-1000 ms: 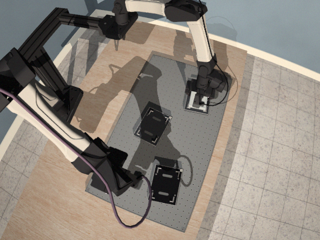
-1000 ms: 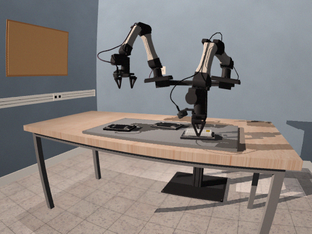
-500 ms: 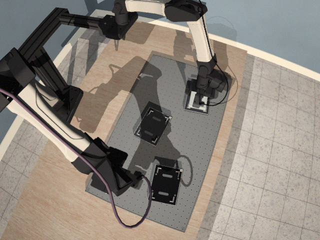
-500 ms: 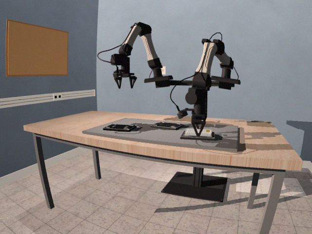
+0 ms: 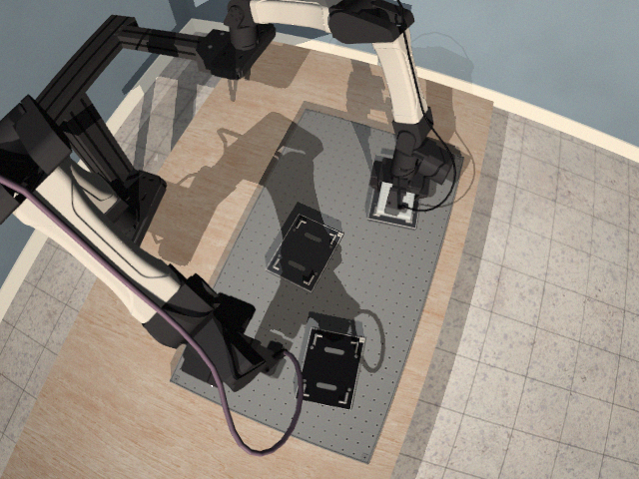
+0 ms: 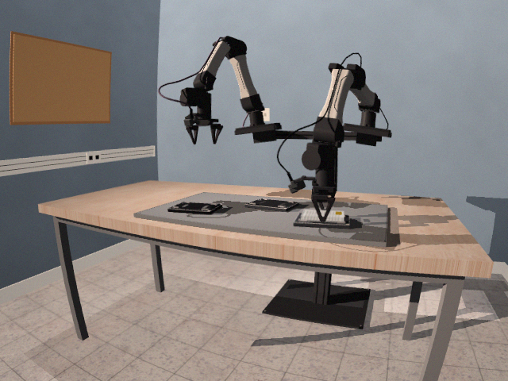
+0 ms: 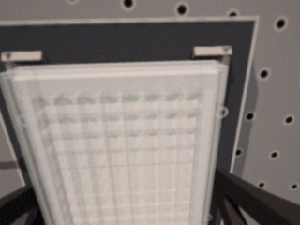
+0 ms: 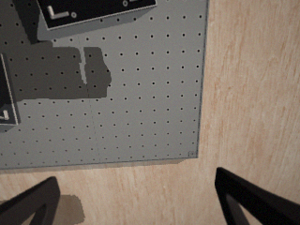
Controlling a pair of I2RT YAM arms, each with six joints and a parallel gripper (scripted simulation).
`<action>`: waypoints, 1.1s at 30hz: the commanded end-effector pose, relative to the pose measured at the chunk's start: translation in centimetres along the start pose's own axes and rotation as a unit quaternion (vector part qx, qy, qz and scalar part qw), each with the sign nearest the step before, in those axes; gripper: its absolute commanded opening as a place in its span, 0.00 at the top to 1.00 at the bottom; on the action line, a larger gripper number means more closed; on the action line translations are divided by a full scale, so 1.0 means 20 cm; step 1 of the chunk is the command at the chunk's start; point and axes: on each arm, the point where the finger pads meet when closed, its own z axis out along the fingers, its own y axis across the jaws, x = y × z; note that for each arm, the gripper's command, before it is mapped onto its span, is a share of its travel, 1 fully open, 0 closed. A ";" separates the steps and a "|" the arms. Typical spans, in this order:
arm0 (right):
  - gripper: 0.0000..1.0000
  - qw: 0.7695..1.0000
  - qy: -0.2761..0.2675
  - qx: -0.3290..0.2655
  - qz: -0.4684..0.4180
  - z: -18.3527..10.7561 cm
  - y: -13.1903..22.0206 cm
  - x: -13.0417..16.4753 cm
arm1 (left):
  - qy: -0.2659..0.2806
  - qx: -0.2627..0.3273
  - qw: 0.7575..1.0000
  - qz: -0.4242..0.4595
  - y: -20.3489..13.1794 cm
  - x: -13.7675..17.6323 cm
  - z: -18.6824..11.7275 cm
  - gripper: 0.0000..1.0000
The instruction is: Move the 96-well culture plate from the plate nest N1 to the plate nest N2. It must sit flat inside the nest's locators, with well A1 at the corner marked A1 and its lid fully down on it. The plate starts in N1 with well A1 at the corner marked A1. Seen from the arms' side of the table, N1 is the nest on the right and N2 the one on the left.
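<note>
Straddling the lidded culture plate (image 5: 383, 198) (image 6: 307, 216) (image 7: 127, 141) in nest N2 (image 5: 378, 222) (image 6: 303, 224) (image 7: 243, 61), the left gripper (image 5: 398, 191) (image 6: 323, 220) (image 7: 132, 181) stands wide. Light, stiff and probably slick, the plate wants gripping low on its long sides, beneath the lid. The wide-open right gripper (image 5: 240, 355) (image 6: 204, 141) (image 8: 138, 180) hangs well apart from N2.

Three nests (image 5: 329, 368) (image 6: 194, 207) (image 7: 117, 39) (image 8: 96, 8), one plate (image 5: 384, 201) (image 6: 307, 216) (image 7: 122, 141), two arms (image 5: 402, 82) (image 6: 243, 78)
</note>
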 end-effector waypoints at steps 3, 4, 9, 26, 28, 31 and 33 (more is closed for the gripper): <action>0.00 1.000 -0.005 0.001 -0.005 -0.02 0.00 -0.01 | -0.002 0.001 1.000 0.002 -0.02 -0.03 0.04 0.00; 0.00 1.000 -0.005 0.001 -0.005 -0.02 0.00 -0.01 | -0.002 0.001 1.000 0.002 -0.02 -0.03 0.04 0.00; 0.00 1.000 -0.005 0.001 -0.005 -0.02 0.00 -0.01 | -0.001 0.003 1.000 0.003 -0.03 -0.02 0.05 0.00; 0.00 1.000 -0.005 0.001 -0.005 -0.02 0.00 -0.01 | -0.009 -0.017 1.000 0.001 0.05 -0.04 -0.10 0.00; 0.00 1.000 -0.005 0.001 -0.005 -0.02 0.00 -0.01 | -0.007 -0.013 1.000 0.002 0.04 -0.04 -0.11 0.00; 0.00 1.000 -0.005 0.001 -0.005 -0.02 0.00 -0.01 | -0.007 -0.012 1.000 0.002 0.04 -0.04 -0.12 0.00; 0.00 1.000 -0.005 0.001 -0.005 -0.02 0.00 -0.01 | -0.007 -0.012 1.000 0.002 0.04 -0.05 -0.12 0.00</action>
